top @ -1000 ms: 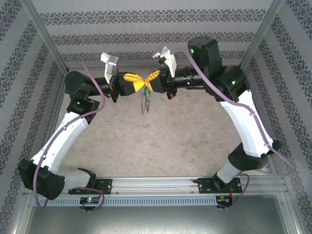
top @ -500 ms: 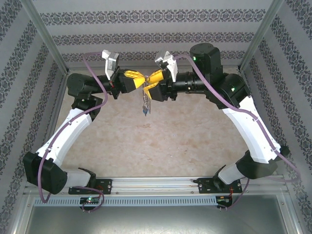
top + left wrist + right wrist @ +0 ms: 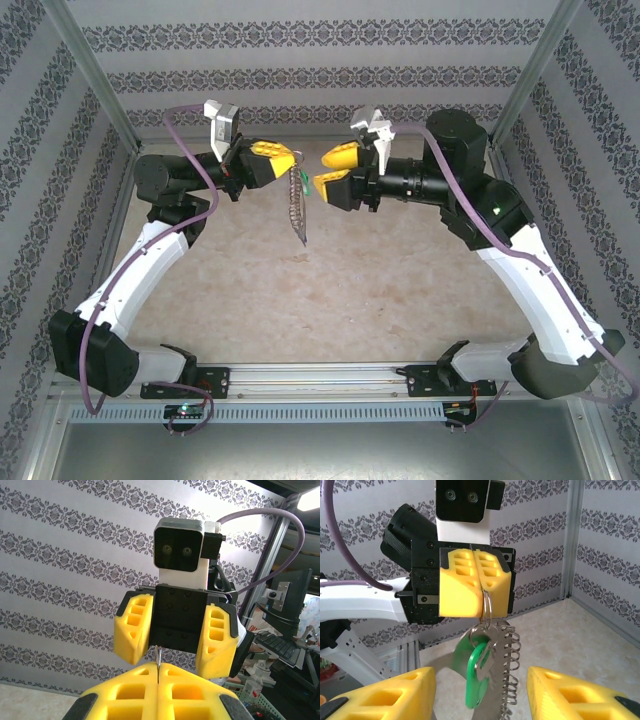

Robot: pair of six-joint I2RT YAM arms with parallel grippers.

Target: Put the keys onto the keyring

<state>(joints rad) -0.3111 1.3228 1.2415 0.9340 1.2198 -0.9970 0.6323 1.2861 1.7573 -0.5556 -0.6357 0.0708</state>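
1. Left gripper: clamped shut on the keyring, which hangs directly beneath its fingertips and carries the green-tagged key.
2. Right gripper: half open, empty, just apart, facing it.
3. Judged step: key appears threaded. Next: confirm seating.

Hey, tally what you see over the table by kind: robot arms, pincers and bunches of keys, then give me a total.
Robot arms: 2 (left arm, right arm)
Pincers: 2 (left pincer shut on the bunch, right pincer open)
Key bunches: 1 (key bunch, with a green tag, hanging)
Total: 5
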